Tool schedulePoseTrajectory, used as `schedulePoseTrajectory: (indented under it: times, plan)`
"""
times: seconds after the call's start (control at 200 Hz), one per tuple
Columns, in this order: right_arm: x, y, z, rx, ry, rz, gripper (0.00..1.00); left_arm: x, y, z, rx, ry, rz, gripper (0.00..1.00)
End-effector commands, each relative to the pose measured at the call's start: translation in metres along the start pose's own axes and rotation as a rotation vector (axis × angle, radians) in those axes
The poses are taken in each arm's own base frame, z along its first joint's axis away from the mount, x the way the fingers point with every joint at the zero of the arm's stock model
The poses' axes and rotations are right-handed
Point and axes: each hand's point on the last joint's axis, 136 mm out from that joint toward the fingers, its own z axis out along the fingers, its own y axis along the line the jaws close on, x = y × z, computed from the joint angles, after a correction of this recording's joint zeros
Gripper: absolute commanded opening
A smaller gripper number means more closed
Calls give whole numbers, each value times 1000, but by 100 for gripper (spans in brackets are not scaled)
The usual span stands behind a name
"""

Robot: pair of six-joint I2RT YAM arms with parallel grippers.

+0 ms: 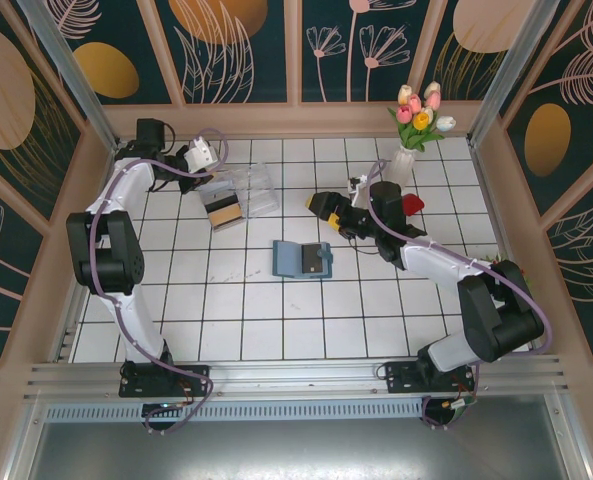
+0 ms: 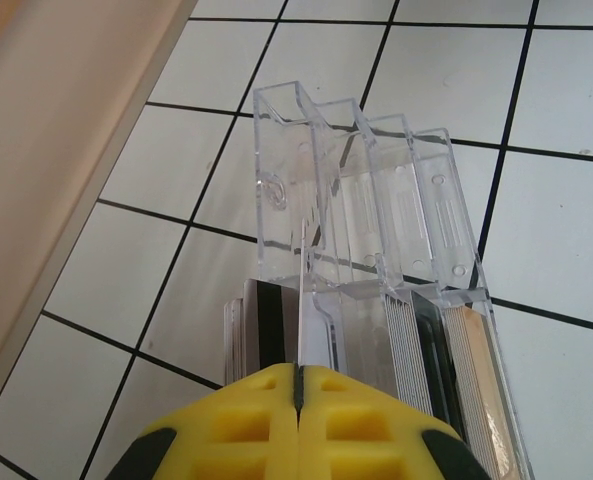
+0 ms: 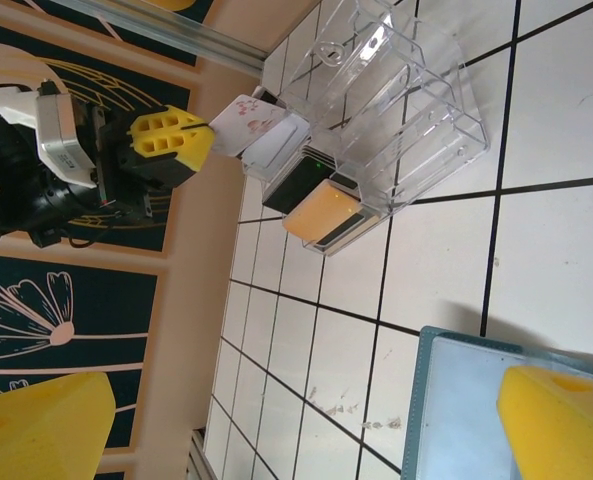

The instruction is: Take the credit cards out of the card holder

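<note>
The teal card holder lies open and flat mid-table. My right gripper hovers just behind the holder, yellow fingers wide apart with nothing between them. At the far left my left gripper is shut on a thin white credit card, seen edge-on over a slot of the clear plastic box. The right wrist view shows the same card sticking out of the left gripper. Tan and dark-striped cards stand in the box.
The clear box sits at the back left near the wooden back wall. A white vase of tulips and a small red object stand behind the right arm. White tiles lie bare in front of the holder.
</note>
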Motion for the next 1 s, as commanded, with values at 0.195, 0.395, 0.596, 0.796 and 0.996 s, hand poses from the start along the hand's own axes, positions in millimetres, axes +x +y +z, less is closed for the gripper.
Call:
schedulePoseTrajectory:
  times: [0.195, 0.395, 0.596, 0.796, 0.996]
  plan:
    - [-6, 15, 1, -19, -10, -17, 99, 7, 7, 8, -24, 4, -8, 18]
    - [-5, 14, 2, -19, -9, -14, 99, 2, 18, -2, -79, 16, -14, 28]
    - [-4, 13, 1, -6, -11, -24, 99, -22, 30, -22, -176, -50, -28, 35]
    - [0, -5, 12, 180, -6, -82, 99, -62, 56, -64, -398, -203, -196, 47]
    - [12, -22, 28, 350, 23, -130, 99, -82, 57, -103, -530, -361, -428, 51]
